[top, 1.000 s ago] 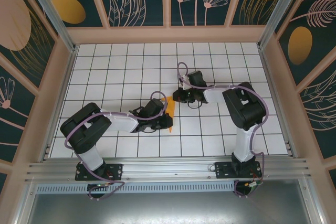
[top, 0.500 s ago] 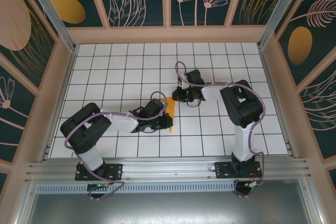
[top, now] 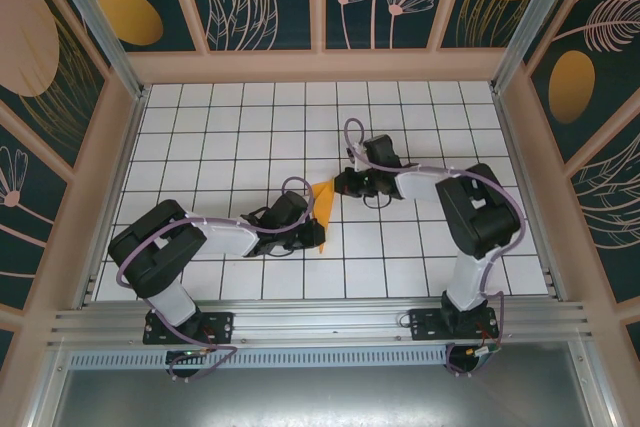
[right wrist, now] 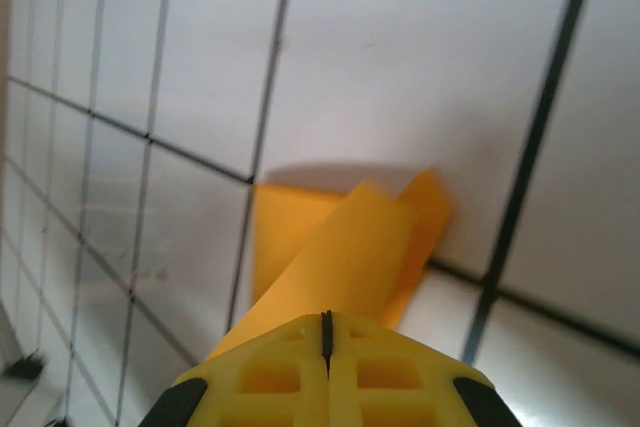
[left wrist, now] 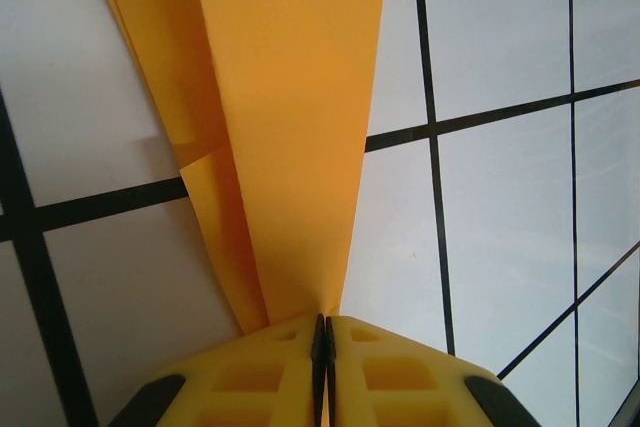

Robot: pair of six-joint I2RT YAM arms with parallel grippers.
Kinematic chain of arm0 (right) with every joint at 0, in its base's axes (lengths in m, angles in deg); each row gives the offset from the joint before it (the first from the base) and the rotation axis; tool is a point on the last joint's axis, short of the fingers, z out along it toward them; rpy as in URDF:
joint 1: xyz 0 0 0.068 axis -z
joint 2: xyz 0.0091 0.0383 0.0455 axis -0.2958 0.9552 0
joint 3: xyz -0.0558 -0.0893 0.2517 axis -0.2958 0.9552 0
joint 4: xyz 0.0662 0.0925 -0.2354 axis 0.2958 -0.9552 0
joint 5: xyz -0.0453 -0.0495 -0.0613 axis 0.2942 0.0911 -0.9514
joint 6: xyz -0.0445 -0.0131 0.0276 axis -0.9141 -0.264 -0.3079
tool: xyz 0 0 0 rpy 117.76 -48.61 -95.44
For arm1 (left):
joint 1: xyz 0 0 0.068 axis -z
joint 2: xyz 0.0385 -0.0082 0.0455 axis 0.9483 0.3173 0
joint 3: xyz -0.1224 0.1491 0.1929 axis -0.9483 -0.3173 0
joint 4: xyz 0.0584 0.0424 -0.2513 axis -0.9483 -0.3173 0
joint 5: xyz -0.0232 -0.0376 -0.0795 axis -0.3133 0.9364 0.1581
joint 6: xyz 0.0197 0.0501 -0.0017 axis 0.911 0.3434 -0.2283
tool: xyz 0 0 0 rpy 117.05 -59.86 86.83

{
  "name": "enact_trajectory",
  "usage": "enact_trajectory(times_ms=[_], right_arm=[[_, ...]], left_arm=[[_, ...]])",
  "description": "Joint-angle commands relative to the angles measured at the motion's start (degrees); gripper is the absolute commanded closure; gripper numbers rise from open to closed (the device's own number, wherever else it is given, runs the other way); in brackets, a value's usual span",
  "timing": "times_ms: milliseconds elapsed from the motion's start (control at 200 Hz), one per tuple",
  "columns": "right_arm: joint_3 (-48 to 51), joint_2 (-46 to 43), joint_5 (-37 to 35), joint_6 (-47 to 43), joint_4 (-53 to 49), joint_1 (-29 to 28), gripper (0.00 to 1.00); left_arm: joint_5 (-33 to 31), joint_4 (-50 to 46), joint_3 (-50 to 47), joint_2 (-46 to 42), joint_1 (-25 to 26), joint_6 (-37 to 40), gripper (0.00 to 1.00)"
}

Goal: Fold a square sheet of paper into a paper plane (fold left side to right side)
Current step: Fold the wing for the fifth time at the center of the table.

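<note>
Left claw (left wrist: pixel 322 332) first: its yellow pads are pressed flat together, and the folded orange paper (left wrist: pixel 290 127) comes straight out from between them, so it's pinching the near end of it. From that wrist cam the paper fans out wider as it runs away from the claw. There's a long smooth top panel, and on its left a second layer peeks out underneath with a little folded corner on it. It all sits over the white desk (left wrist: pixel 500 37) with the black grid lines.

Right claw (right wrist: pixel 325 327) is the same deal. The pads are shut tight against each other, and an orange strip (right wrist: pixel 340 247) rises right off the tips, so as far as I can tell it's nipping the other end. Past that strip there's a flatter bit of the paper lying on the desk, with its shadow just behind it.

From the overhead cam the paper (top: pixel 324 209) is a slim pointed wedge near the middle of the desk (top: pixel 200 147), running roughly near-to-far. The left claw (top: pixel 312 231) is on its near end, coming in from the left. The right claw (top: pixel 338 185) is at the far wide end, coming in from the right. So the paper is strung between the two claws, which sit close together.
</note>
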Motion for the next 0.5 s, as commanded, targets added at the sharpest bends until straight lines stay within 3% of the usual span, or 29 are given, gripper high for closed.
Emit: enact_trajectory(times_ms=[0,135,495], right_arm=[[4.3,-3.5,3.2,2.7,4.9,-2.2,1.0],[6.3,-2.7,4.3,4.8,8.3,-4.2,1.0],[-1.8,5.8,4.8,2.1,6.8,-3.3,1.0]], left_arm=[[-0.1,-7.0,-0.9,1.0,0.5,0.2,0.85],[-0.2,-7.0,-0.9,0.8,0.6,0.2,0.86],[-0.2,-7.4,-0.9,0.9,0.8,0.2,0.85]])
